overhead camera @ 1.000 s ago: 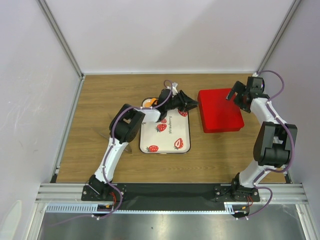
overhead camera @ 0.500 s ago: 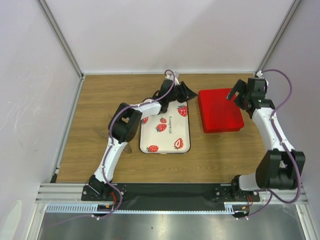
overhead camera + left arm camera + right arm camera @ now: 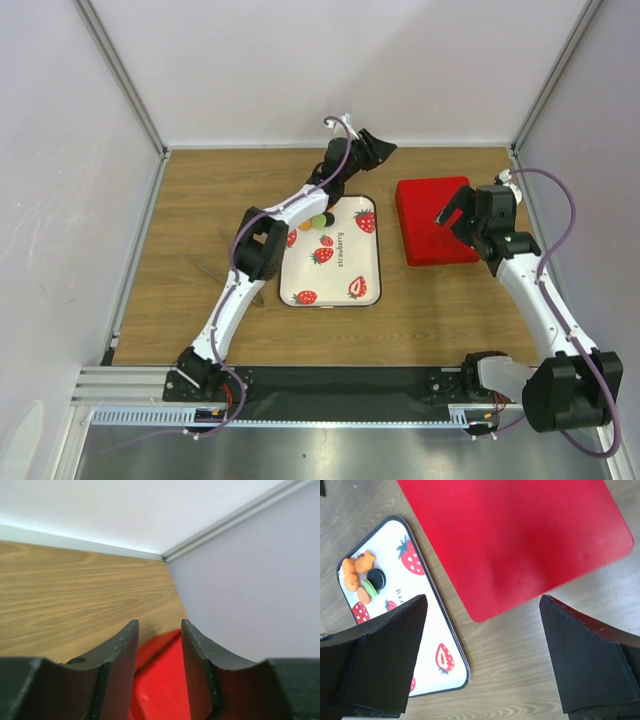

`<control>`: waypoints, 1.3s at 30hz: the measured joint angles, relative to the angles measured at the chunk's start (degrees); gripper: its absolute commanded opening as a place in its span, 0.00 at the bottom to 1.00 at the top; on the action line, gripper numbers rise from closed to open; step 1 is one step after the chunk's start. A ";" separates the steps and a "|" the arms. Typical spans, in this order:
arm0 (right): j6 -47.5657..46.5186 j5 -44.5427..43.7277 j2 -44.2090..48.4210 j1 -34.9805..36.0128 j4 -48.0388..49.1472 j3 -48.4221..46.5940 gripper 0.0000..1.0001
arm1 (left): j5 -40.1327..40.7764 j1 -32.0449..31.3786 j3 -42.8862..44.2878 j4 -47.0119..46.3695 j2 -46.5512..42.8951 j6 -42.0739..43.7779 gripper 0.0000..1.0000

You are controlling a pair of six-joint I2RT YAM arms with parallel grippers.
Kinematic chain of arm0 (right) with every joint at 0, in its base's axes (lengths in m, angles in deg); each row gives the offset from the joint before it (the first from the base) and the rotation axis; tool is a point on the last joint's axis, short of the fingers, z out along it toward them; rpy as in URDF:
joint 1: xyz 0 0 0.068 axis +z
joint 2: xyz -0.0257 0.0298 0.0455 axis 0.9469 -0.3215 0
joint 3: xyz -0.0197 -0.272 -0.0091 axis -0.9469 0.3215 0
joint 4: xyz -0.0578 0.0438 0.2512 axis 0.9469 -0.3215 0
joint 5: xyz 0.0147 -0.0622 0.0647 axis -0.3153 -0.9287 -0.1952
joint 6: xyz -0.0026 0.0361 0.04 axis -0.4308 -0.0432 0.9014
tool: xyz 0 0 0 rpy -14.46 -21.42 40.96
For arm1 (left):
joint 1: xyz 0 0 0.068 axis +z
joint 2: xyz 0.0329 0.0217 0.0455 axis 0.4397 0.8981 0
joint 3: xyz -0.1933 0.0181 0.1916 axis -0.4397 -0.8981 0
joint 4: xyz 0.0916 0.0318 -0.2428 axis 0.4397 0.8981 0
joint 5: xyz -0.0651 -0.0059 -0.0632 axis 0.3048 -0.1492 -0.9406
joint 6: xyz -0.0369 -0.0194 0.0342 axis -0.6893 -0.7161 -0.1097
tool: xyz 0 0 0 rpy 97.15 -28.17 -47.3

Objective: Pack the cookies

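The cookies (image 3: 318,221) are a small cluster of orange, green and black discs on the far left corner of the white strawberry tray (image 3: 340,272). They also show in the right wrist view (image 3: 364,577): several orange pieces, one green, one black. A closed red box (image 3: 425,235) lies right of the tray. My left gripper (image 3: 380,148) is stretched to the back of the table, past the tray. Its jaws stand slightly apart and empty (image 3: 159,625), with the red box (image 3: 165,680) below them. My right gripper (image 3: 452,211) hovers wide open and empty (image 3: 482,630) over the middle of the box.
White walls and aluminium posts close in the wooden table on the left, back and right. In the right wrist view the tray (image 3: 427,625) lies left of the box with a strip of bare wood between them.
My left gripper has swung from over the tray's far end to the back of the table, uncovering the cookies. My right gripper has moved from the box's far right corner toward the front left.
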 measured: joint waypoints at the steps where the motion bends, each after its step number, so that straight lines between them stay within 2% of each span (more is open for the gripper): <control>1: 0.61 -0.22 0.81 0.13 -0.04 1.01 1.00 | 0.63 0.00 1.31 -0.33 1.66 -0.28 0.46; 6: 4.44 -1.25 4.26 0.52 0.96 6.29 1.00 | 3.82 -0.28 9.35 -0.31 10.80 -1.20 0.48; 12: 8.17 -2.73 4.33 1.38 3.13 11.72 1.00 | 6.71 -0.72 12.33 -0.09 15.39 -2.21 0.51; 24: 11.63 -5.35 -0.85 0.66 9.64 12.90 1.00 | 9.16 -2.73 15.98 -0.63 16.63 -2.21 0.52; 39: 13.75 -5.16 -2.43 -0.52 10.58 13.20 1.00 | 10.01 -2.91 16.87 -2.93 19.76 -2.69 0.56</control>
